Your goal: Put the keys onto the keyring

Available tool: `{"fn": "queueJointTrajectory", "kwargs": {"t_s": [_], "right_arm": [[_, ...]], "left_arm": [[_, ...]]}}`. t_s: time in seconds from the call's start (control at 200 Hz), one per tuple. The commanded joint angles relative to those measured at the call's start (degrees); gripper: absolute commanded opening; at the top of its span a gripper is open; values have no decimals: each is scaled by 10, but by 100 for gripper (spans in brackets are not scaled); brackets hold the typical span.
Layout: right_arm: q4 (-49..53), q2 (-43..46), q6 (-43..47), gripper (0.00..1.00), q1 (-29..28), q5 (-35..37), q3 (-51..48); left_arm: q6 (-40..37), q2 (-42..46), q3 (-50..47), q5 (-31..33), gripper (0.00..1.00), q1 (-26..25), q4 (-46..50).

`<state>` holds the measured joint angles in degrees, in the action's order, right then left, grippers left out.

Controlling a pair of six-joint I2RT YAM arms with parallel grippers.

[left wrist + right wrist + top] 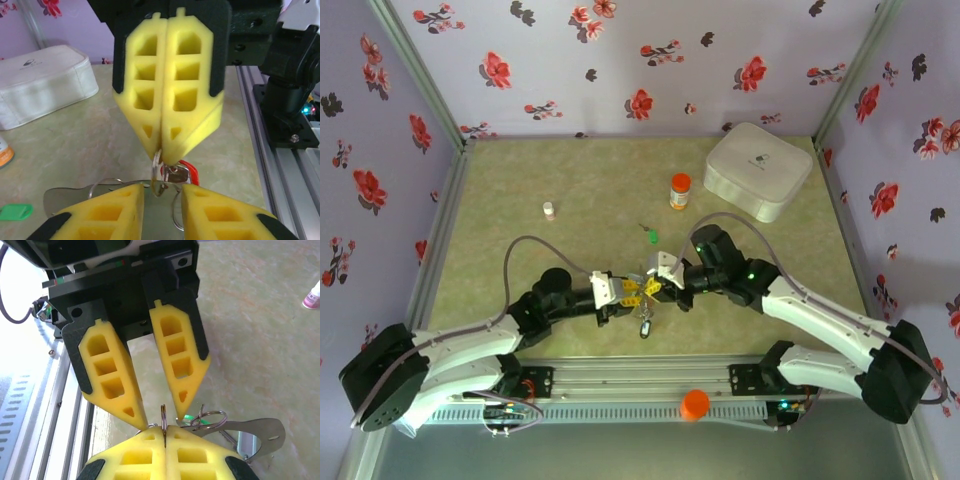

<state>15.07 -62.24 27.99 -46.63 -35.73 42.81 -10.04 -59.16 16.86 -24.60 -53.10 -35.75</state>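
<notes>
Surface: pale green mottled tabletop (570,150).
Far right corner: white rounded-square plastic case (758,172), lying flat.
Just left of the case: small orange-capped white bottle (680,190), upright.
Left of centre: tiny white vial (548,210), standing alone, well apart from the bottle.
Centre: small green-tagged key (651,237), apparently lying flat.

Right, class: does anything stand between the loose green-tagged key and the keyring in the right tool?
Nothing visible does. The green-tagged key lies on bare table just beyond the keyring, pinched in the shut right tool; the orange-capped bottle stands farther back.
</notes>
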Motion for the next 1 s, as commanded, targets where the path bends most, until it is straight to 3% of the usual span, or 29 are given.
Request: {"fn": "queueJointTrajectory", "kwargs": {"t_s": [0.0,0.3,0.405,0.475,0.55,0.63,0.805,0.995], "right_arm": [[70,-11,51,0,-17,44,39],[105,-40,75,0,-47,76,74],[100,-40,68,0,-50,69,76],[81,-31,49,0,-49,70,66],[49,-10,26,19,-39,70,43],[18,19,-2,27,-20,61,10],[-1,61,-39,30,-7,97,-37],[-42,60,-69,31,-8,68,-51]], "left_arm": [[-24,14,40,16,23,-2,94],[-22,17,51,14,11,-2,107],[-24,17,54,12,0,-2,110],[-24,18,53,11,0,-2,111],[-24,23,47,12,0,-2,104],[-19,29,32,13,0,-2,75],[7,25,6,26,0,-1,-15],[10,9,-13,21,0,-2,-36]]}}
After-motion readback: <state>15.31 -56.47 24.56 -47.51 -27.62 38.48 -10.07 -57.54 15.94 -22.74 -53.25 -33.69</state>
